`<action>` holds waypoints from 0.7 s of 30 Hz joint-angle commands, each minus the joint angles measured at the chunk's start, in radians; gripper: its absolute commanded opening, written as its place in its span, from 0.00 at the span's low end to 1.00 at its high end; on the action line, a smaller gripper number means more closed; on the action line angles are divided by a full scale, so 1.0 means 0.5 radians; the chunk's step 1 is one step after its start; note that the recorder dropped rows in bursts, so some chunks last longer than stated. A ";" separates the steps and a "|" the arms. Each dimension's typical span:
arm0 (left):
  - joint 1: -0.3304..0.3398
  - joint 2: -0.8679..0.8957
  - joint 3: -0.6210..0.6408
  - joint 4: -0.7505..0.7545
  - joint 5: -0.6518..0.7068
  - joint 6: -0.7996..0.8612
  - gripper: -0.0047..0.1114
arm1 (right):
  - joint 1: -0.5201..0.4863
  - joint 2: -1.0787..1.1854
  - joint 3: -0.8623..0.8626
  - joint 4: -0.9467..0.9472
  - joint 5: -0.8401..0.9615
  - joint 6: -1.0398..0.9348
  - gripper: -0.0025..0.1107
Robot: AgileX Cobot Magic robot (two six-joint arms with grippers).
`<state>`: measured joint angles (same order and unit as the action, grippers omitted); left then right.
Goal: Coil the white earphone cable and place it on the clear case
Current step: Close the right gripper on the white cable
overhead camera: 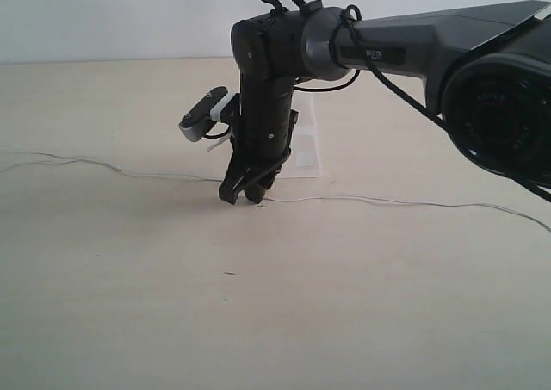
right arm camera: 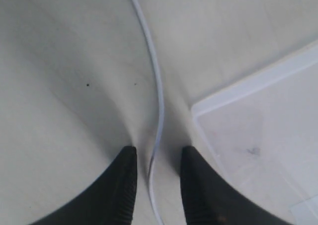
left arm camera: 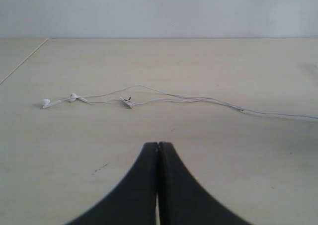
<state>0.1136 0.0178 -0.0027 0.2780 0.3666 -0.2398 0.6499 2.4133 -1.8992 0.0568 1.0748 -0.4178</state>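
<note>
The white earphone cable (overhead camera: pixel 387 202) lies stretched out across the table from left to right. My right gripper (overhead camera: pixel 245 192) is lowered onto its middle, just in front of the clear case (overhead camera: pixel 307 153). In the right wrist view the gripper (right arm camera: pixel 156 153) is open, the cable (right arm camera: pixel 158 86) runs between its fingers untouched, and the case (right arm camera: pixel 258 125) lies close beside. My left gripper (left arm camera: pixel 158 144) is shut and empty. Beyond it lie the two earbuds (left arm camera: pixel 46 104), the plug (left arm camera: pixel 127 103) and looped wire (left arm camera: pixel 164 98). The left gripper is outside the exterior view.
The right arm (overhead camera: pixel 413 46) and its black robot cable (overhead camera: pixel 387 84) span the upper right of the exterior view. A pale wall (overhead camera: pixel 129 11) bounds the table at the back. The table's edge (left arm camera: pixel 22 61) shows in the left wrist view.
</note>
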 commanded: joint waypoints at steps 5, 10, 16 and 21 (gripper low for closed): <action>-0.010 -0.009 0.005 -0.001 -0.007 0.001 0.04 | 0.004 0.037 -0.010 -0.011 -0.032 -0.009 0.19; -0.010 -0.009 0.005 -0.001 -0.007 0.001 0.04 | 0.004 0.016 -0.014 -0.017 -0.029 0.004 0.02; -0.010 -0.009 0.005 -0.001 -0.007 0.001 0.04 | 0.004 -0.116 -0.014 -0.014 -0.029 0.008 0.02; -0.010 -0.009 0.005 -0.001 -0.007 0.001 0.04 | 0.004 -0.328 -0.014 -0.014 -0.029 0.048 0.02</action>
<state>0.1136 0.0178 -0.0027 0.2780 0.3666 -0.2398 0.6499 2.3211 -1.9068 0.0568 1.0671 -0.4138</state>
